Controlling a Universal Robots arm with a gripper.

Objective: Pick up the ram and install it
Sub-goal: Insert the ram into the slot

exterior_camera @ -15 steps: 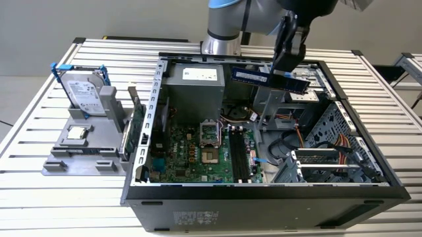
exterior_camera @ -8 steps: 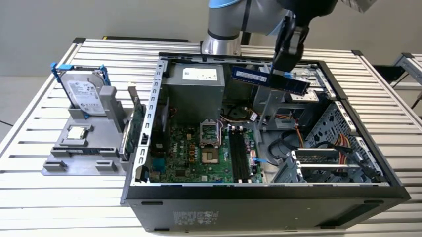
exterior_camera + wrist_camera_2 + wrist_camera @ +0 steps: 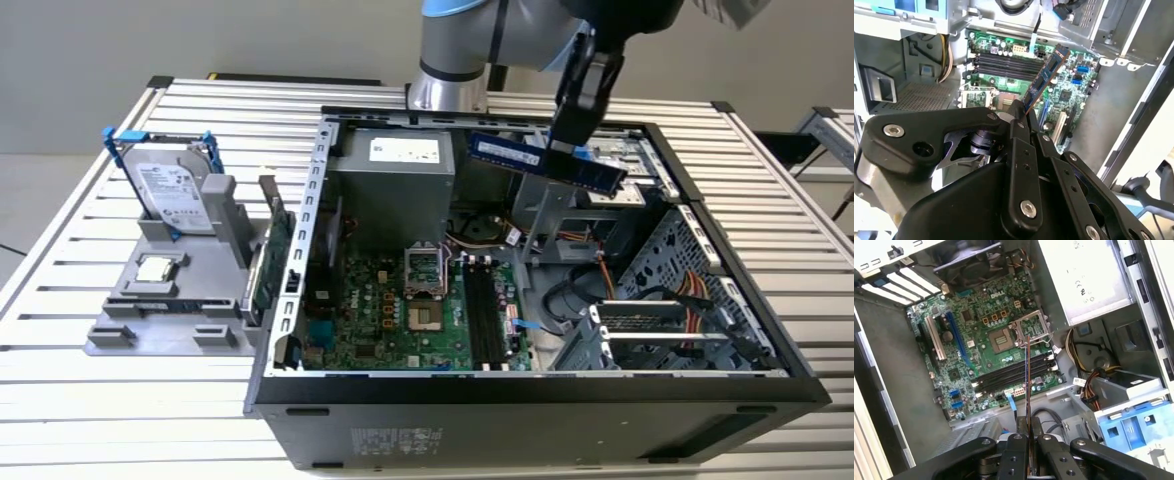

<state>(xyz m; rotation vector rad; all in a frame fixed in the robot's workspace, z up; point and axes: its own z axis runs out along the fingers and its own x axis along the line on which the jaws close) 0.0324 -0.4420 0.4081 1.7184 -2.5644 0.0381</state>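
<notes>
The ram (image 3: 545,158), a thin blue stick with black chips and a white label, hangs tilted in the air over the back of the open computer case (image 3: 534,385). My gripper (image 3: 570,146) is shut on it near its middle, reaching down from above. In the second wrist view the ram (image 3: 1046,75) juts out from the gripper (image 3: 1021,114) toward the green motherboard (image 3: 1074,95). The first wrist view has the ram (image 3: 1027,385) edge-on, rising from the gripper (image 3: 1028,429). The black memory slots (image 3: 486,312) (image 3: 1014,371) (image 3: 1004,62) lie well below it.
At the exterior view's left, a grey fixture (image 3: 120,330) holds a silver hard drive in a blue frame (image 3: 174,185), a processor (image 3: 158,268) and a green card (image 3: 271,262). Inside the case are a power supply (image 3: 394,170), cables (image 3: 667,290) and drive bays (image 3: 1134,427).
</notes>
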